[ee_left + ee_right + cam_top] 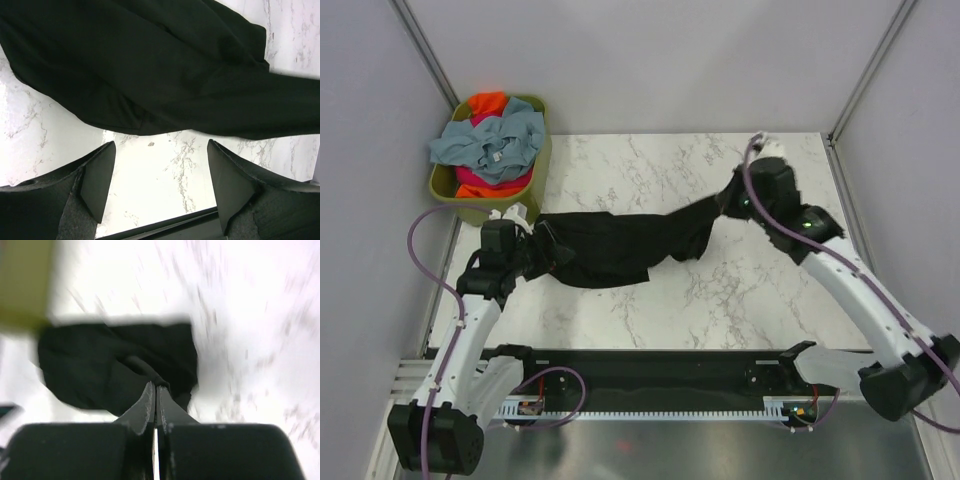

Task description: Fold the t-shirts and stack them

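Observation:
The black t-shirt [620,243] [165,75] [100,365] lies stretched in a long band across the marble table [740,290]. My right gripper [735,197] [155,385] is shut on a fold at the shirt's right end, which rises off the table towards it. At the shirt's left end my left gripper [546,246] [160,142] stands open. Bare marble shows between its fingers [97,175], and the cloth's edge lies just beyond the tips. Other t-shirts, grey-blue [492,140], orange [488,102] and magenta-pink [478,178], are heaped in the basket.
The olive-green plastic basket [544,150] stands at the table's far left corner, just behind my left gripper. Grey walls close in both sides and the back. A black rail [650,370] runs along the near edge between the arm bases.

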{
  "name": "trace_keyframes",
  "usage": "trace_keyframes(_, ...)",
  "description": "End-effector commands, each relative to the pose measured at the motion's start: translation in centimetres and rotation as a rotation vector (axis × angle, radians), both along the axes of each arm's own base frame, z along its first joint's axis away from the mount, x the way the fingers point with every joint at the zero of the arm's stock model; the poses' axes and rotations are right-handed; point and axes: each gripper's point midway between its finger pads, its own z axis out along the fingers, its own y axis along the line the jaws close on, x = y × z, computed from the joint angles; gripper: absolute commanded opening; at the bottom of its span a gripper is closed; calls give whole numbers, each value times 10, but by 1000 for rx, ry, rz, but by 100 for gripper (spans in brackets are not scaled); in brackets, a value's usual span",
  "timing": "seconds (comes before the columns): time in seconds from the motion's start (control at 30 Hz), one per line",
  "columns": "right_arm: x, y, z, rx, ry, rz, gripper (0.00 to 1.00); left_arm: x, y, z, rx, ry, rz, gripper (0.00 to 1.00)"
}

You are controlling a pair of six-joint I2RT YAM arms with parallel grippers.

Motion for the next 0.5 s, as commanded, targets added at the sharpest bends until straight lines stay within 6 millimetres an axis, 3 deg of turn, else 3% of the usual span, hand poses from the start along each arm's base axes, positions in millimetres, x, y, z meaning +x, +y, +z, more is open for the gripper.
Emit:
trace_keyframes(0.0,-15,-61,147,-37,-310,-192,0,4,3,17,41,-66,-3,81)
trace_keyframes(0.07,-25,-95,169,-91,-372,-316,0,3,1,17,50,-71,-4,80)
trace_keyframes(0.13,-29,-98,161,-116,-363,-314,0,1,-4,15,59,-64,-19,80)
trace_keyframes(0.3,-32,-88,82,-154,-184,-275,0,-6,-25,-12,97,27,-72,79)
trace_keyframes(0.4,-34,-87,56,-163,-131,-282,0,-14,-38,-31,147,69,-99,82)
trace_keyframes(0.47,-33,-86,51,-170,-123,-278,0,-15,-49,-43,165,89,-130,86)
